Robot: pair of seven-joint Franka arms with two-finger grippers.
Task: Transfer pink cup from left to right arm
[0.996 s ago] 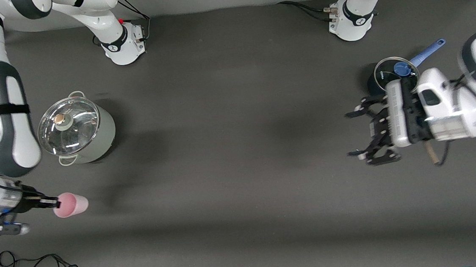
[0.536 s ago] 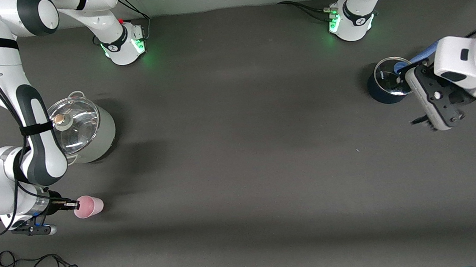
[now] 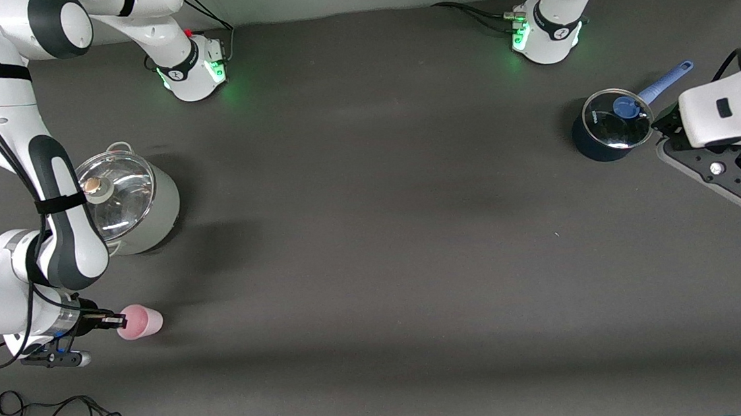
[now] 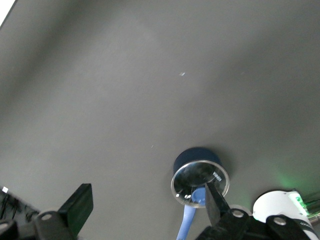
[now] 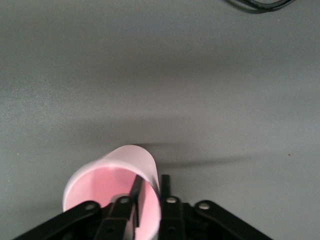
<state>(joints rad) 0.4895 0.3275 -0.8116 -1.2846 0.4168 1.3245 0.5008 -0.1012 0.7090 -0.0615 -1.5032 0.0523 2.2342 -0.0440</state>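
Right gripper (image 5: 150, 192) opens around pink cup's (image 3: 140, 321) rim wall at right arm's table end; left gripper (image 4: 145, 200) spread, waiting over blue saucepan (image 3: 609, 126). Thin one-wall pinch could slip.

Right pincer (image 3: 115, 320) carried pink cup (image 3: 141, 321) slightly toward counter's middle, left pincer (image 4: 145, 205) swung off beside blue saucepan (image 3: 610, 124)

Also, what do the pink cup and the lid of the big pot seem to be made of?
The pink cup, being let go at its rim by the right claw, looks like thin matte plastic: plain colour, no shine, light glows through its wall. The big pot's lid looks like clear glass in a metal rim, since it is see-through and reflects light; its knob seems brass or wood.
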